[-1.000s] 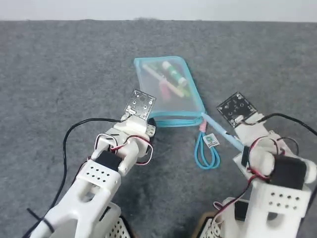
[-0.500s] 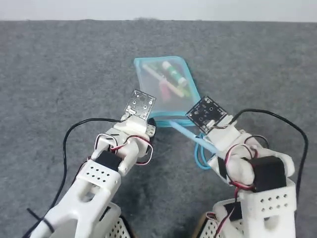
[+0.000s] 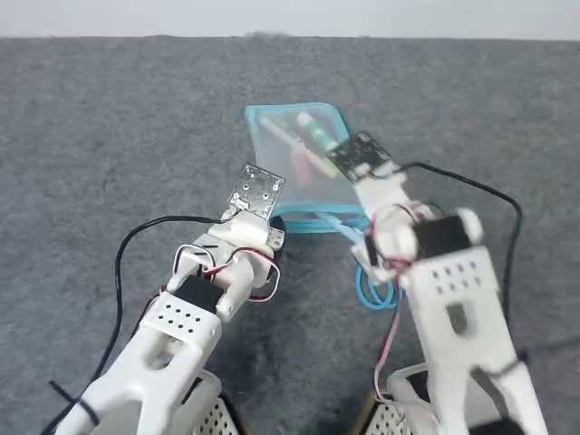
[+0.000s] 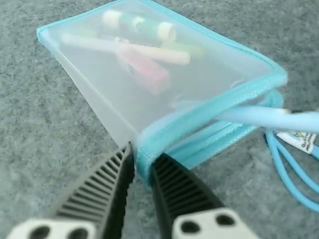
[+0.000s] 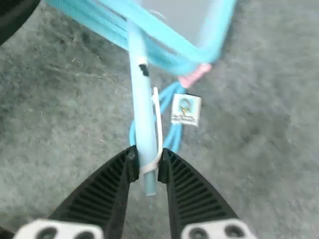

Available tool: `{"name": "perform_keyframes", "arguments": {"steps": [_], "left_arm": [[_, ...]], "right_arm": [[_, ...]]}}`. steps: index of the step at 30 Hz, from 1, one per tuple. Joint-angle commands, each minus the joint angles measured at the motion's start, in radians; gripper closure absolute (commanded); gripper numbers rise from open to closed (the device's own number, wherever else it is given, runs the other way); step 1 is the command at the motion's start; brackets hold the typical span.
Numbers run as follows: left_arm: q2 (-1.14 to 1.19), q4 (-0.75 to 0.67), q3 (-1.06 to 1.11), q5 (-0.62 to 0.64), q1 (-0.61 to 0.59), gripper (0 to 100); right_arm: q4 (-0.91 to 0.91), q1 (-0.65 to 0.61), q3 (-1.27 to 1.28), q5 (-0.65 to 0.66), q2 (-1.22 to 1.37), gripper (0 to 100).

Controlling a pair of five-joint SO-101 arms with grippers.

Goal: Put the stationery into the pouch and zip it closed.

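A translucent pouch with a teal zip edge lies on the grey mat and holds a green-and-white stick, a pink item and a pale stick. My left gripper is shut on the pouch's zip edge at its near corner. My right gripper is shut on a light blue pen. The pen points into the pouch's open mouth, its front end at the zip edge. A pink zip pull hangs at the pouch's corner.
A blue cord loop with a small white label lies on the mat just below the pouch's right corner, under the right arm. Grey carpet-like mat stretches out on all sides.
The right arm has swung left and forward with the pen, from beside the cord loop to the pouch's mouth. The left arm and the pouch have stayed put.
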Motion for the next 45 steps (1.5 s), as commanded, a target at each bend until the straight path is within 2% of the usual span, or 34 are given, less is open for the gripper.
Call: {"name": "perform_keyframes", "arguments": {"steps": [1, 7, 13, 19, 24, 27, 31, 35, 38, 40, 43, 45], "left_arm": [[-0.012, -0.034, -0.027, -0.009, 0.005, 99], [-0.006, -0.034, -0.039, -0.009, 0.005, 99], [-0.006, -0.034, -0.041, -0.009, -0.009, 99], [-0.006, -0.034, -0.041, -0.006, -0.038, 99], [-0.006, -0.032, -0.038, -0.008, -0.020, 99], [-0.006, -0.031, -0.038, -0.008, -0.021, 99], [-0.014, -0.031, -0.041, -0.009, -0.026, 99], [-0.006, -0.029, -0.077, -0.005, -0.155, 99], [-0.006, -0.029, -0.088, 0.069, -0.216, 99], [-0.005, -0.028, -0.079, 0.078, -0.167, 99], [-0.005, -0.029, -0.033, -0.021, -0.017, 99], [-0.014, -0.028, -0.027, -0.069, 0.003, 99]], "right_arm": [[-0.053, -0.085, -0.127, -0.069, 0.131, 99.2], [-0.120, -0.200, -0.308, -0.169, 0.329, 99.1], [-0.189, -0.213, -0.457, -0.258, 0.506, 98.5], [-0.197, -0.214, -0.523, -0.265, 0.573, 79.0], [-0.196, -0.209, -0.523, -0.262, 0.573, 77.5], [-0.150, -0.177, -0.525, -0.259, 0.572, 77.5], [-0.012, -0.107, -0.563, -0.180, 0.567, 77.5], [0.102, -0.030, -0.592, -0.120, 0.487, 77.5], [0.127, 0.042, -0.586, -0.091, 0.383, 80.1], [0.134, 0.088, -0.572, -0.074, 0.334, 81.4], [0.145, 0.148, -0.517, -0.043, 0.311, 81.5], [0.139, 0.194, -0.445, -0.014, 0.311, 81.5]]}}
